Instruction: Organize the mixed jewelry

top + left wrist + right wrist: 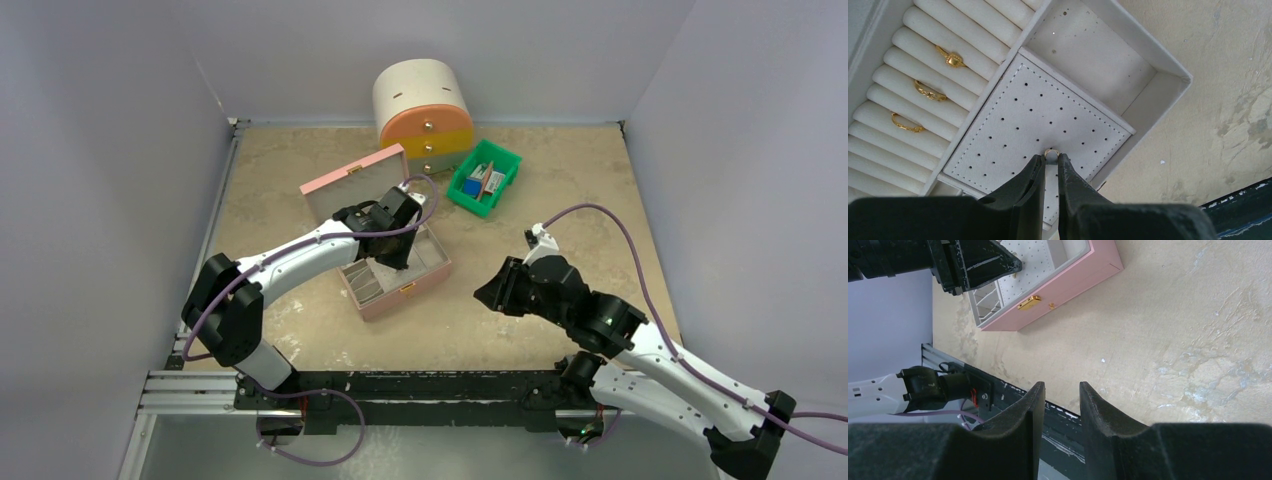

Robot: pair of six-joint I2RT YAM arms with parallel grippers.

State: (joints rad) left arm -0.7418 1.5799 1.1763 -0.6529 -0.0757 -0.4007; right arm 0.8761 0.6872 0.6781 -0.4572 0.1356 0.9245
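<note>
Three gold rings sit in the padded rolls of the pink box, left of middle on the table. The left fingers pinch a tiny gold stud over the holed panel. The right fingers, part-open and empty, hover well clear of the box.

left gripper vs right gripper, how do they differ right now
The left gripper is closed down on a small gold piece; the right gripper stands open and holds nothing. The left gripper is over the holed panel inside the pink jewelry box; the right gripper is over bare table, apart from the box. Both are black, but the left points steeply down while the right is tilted well over to the side.
</note>
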